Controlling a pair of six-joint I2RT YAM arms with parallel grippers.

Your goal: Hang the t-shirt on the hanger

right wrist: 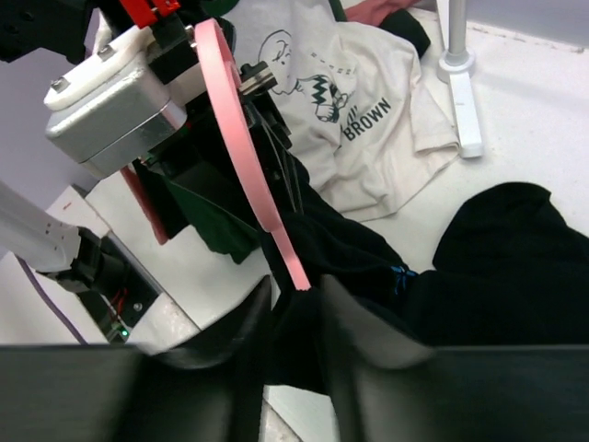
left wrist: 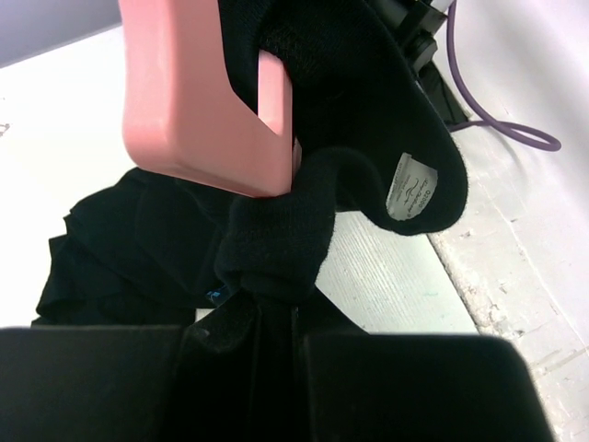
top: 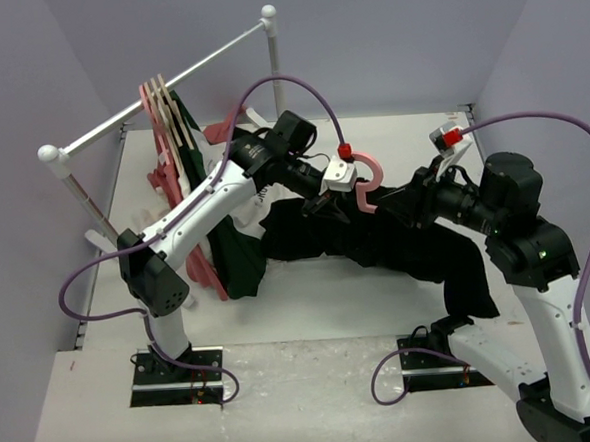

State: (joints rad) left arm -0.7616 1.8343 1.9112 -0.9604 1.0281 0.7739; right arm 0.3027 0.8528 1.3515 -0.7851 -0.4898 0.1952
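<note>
The black t-shirt lies bunched across the middle of the table. Its upper part is lifted up over the pink hanger, whose hook sticks out above the cloth. My left gripper holds this bundle up. In the left wrist view its jaws are shut on a knot of t-shirt, and the hanger runs down into that cloth. My right gripper is open, with a fold of t-shirt hanging between its fingers just under the hanger's tip.
A white rail on two posts crosses the back left, carrying pale hangers and a dark green garment. A white printed shirt lies beside the far post's foot. Purple cables loop over both arms.
</note>
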